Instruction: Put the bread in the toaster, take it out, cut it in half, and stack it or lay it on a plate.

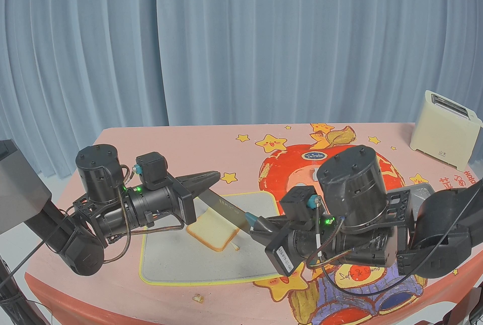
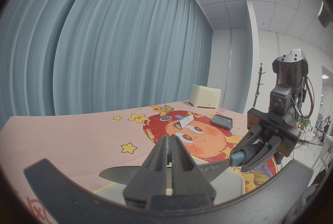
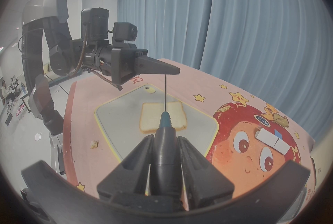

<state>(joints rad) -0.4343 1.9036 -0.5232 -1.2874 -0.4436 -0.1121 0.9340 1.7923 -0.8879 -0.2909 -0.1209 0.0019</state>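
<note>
A slice of bread point(image 1: 214, 231) point(image 3: 151, 117) lies flat on the grey cutting board point(image 1: 171, 260) point(image 3: 118, 117). My right gripper point(image 1: 257, 228) point(image 2: 248, 155) point(image 3: 165, 138) is shut on the teal handle of a knife point(image 1: 226, 208) point(image 2: 118, 174). The blade stands on edge over the middle of the bread. My left gripper point(image 1: 214, 175) point(image 2: 169, 138) point(image 3: 175, 69) is shut and lies crosswise over the back of the blade near its tip. The cream toaster point(image 1: 445, 130) point(image 2: 204, 96) stands at the table's far right corner.
A dark rectangular tray point(image 2: 222, 121) sits on the table's right side, between the toaster and my right arm. A white paper slip point(image 3: 274, 139) lies on the printed cloth. A crumb point(image 1: 198, 298) rests near the front edge.
</note>
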